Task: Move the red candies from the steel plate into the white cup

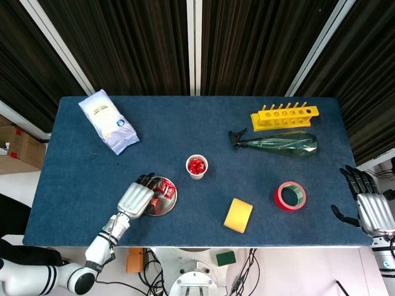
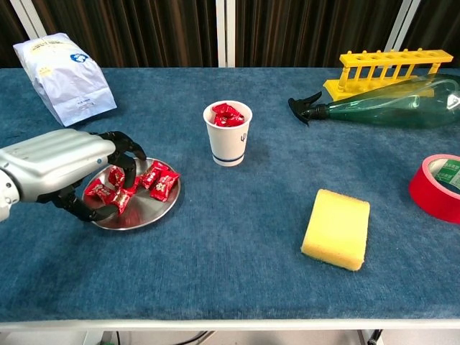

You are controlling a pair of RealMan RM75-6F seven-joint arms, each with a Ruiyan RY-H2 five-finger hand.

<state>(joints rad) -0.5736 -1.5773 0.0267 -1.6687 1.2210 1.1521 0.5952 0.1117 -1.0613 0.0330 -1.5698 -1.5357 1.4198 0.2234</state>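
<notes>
red candies [image 2: 136,185]: several left on the steel plate [image 2: 159,208], crinkly shiny wrappers, small pillow shapes; some already in the cup
fingers [image 2: 122,144]: dark, curled down over the left side of the plate among the candies; can't tell whether one is actually pinched or just touched
left hand [image 2: 57,164]: silvery ribbed shell, hovering low over the plate's near-left edge
right hand [image 1: 369,208]: parked off the table's right edge, fingers apart, holding nothing
steel plate: round, shallow, mirror-ish; sitting on the fuzzy blue cloth left of the cup
white cup [image 2: 228,134]: paper-looking, tapered, upright; red wrappers piled up to the rim
progress: roughly halfway by the look of it; plate pile yet to go
</notes>
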